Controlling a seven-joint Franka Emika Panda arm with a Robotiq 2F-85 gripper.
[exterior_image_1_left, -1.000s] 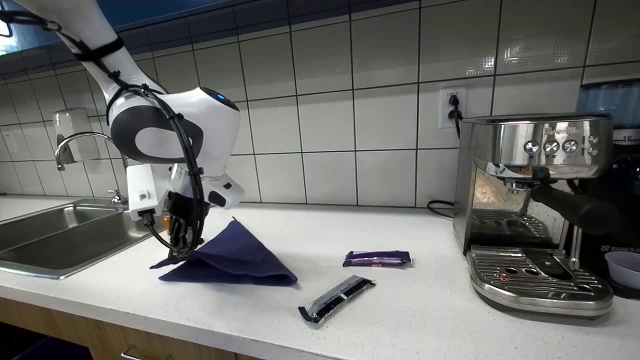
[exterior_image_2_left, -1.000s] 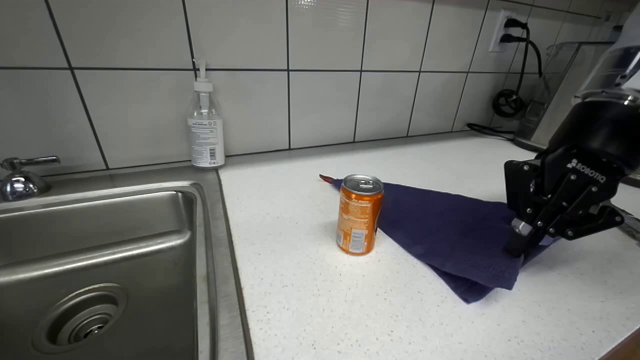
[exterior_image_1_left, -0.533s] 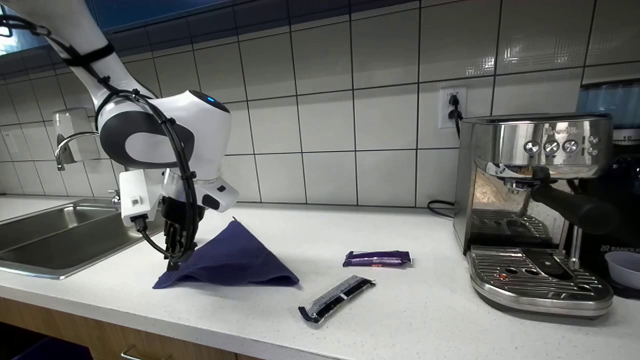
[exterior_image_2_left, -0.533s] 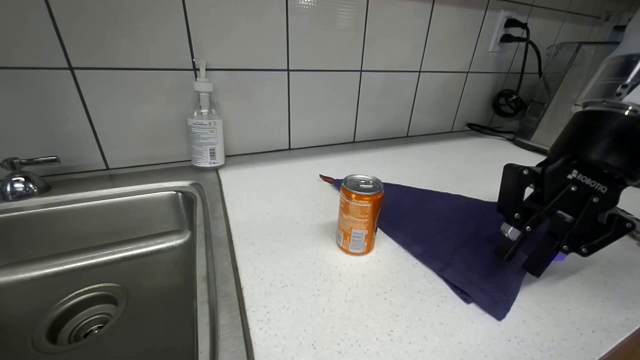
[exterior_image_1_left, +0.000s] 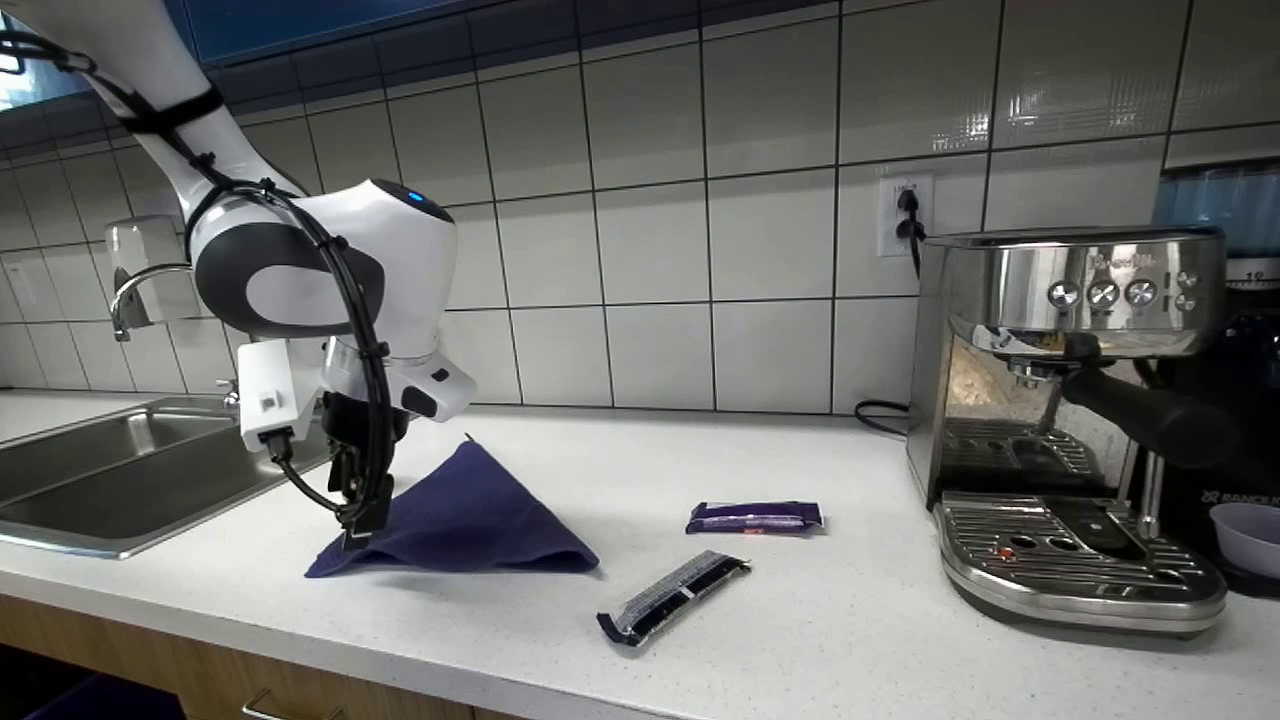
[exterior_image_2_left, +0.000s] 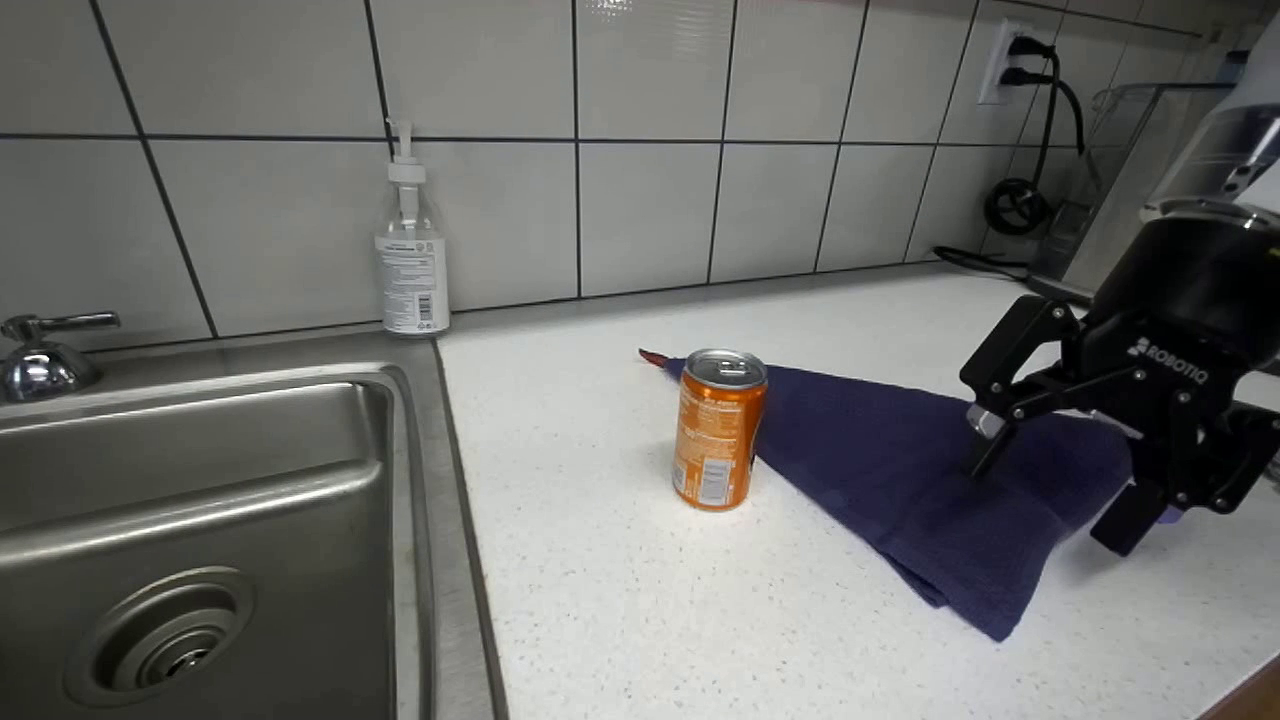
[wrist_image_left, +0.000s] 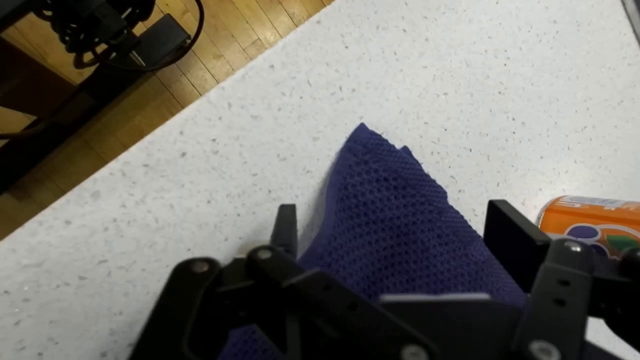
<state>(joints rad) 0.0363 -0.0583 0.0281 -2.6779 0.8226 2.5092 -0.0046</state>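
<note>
Hanging over the purple cloth (exterior_image_2_left: 880, 460), the claw (exterior_image_2_left: 1048, 507) is seen released, its fingers (exterior_image_2_left: 1130, 518) spread wide! The cloth is laid across the white surface (exterior_image_2_left: 620, 610) and, in an exterior view, is partly hidden by an upright orange can (exterior_image_2_left: 715, 445).

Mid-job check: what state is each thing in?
Fingers: open, holding nothing
Purple cloth: folded, not gripped
Orange can: upright
Purple packet: lying flat
Black-silver packet: lying flat
Pump bottle: upright
Faucet: no water visible
Wall outlet: both sockets occupied
Espresso machine: power unclear
</note>
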